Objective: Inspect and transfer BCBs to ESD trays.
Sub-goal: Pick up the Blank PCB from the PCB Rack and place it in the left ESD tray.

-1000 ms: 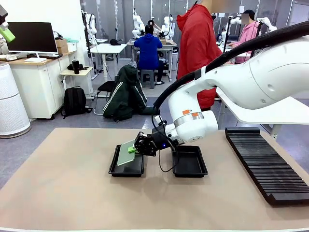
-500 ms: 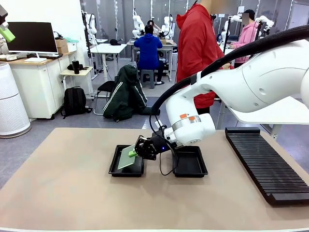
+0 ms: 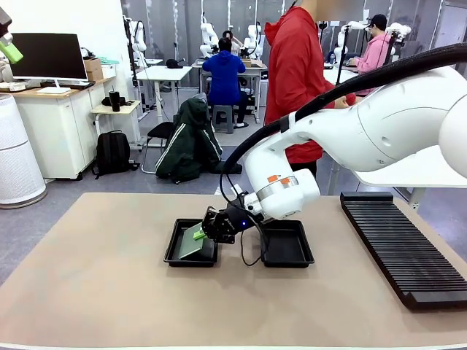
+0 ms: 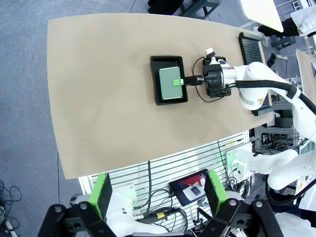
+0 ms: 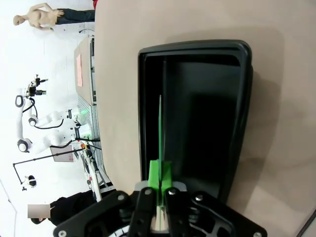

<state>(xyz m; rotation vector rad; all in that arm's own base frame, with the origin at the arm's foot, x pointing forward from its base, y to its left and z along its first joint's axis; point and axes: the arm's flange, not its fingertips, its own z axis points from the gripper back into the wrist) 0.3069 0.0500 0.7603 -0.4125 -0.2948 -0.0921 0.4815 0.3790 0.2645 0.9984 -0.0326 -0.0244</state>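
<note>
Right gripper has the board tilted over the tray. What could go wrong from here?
1. The BCB is pinched by one edge in the right gripper and tilted; its low edge may catch the ESD tray rim or wall instead of lying flat.
2. The cable loop hangs near the second tray and might snag it.
</note>
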